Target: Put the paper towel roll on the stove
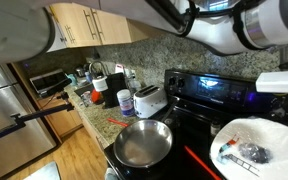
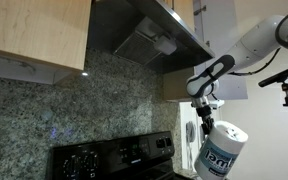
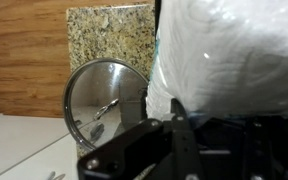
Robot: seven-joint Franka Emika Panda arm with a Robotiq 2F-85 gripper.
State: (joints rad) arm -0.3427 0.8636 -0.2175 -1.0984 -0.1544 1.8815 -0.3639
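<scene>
Kitchen setting. The granite counter (image 1: 109,118) runs along a matching granite backsplash under light wood cabinets (image 1: 89,25), with a stainless refrigerator (image 1: 9,105) at its far end and wood flooring below. The stove (image 1: 194,122), black glass-topped, adjoins the counter's near end, and its raised back panel shows a blue-lit display. A round silver frying pan (image 1: 142,143) sits on the stove's front burner, close to the counter's edge. A white toaster (image 1: 149,100) stands at the counter's end beside the stove, with a small white canister (image 1: 125,101) next to it on the side away from the stove. Other small items crowd the counter's back corner and are too small to identify. In an exterior view a range hood (image 2: 149,40) hangs above the stove's back panel. The gripper (image 2: 205,118) is clamped on the top of the paper towel roll (image 2: 220,152), which hangs tilted in the air, off any surface, beside the end of the stove's back panel, its teal-blue print facing the camera. In the wrist view the wrapped roll fills the upper right between the fingers, and the pan, the counter's edge and the wood floor lie to the left of it.
</scene>
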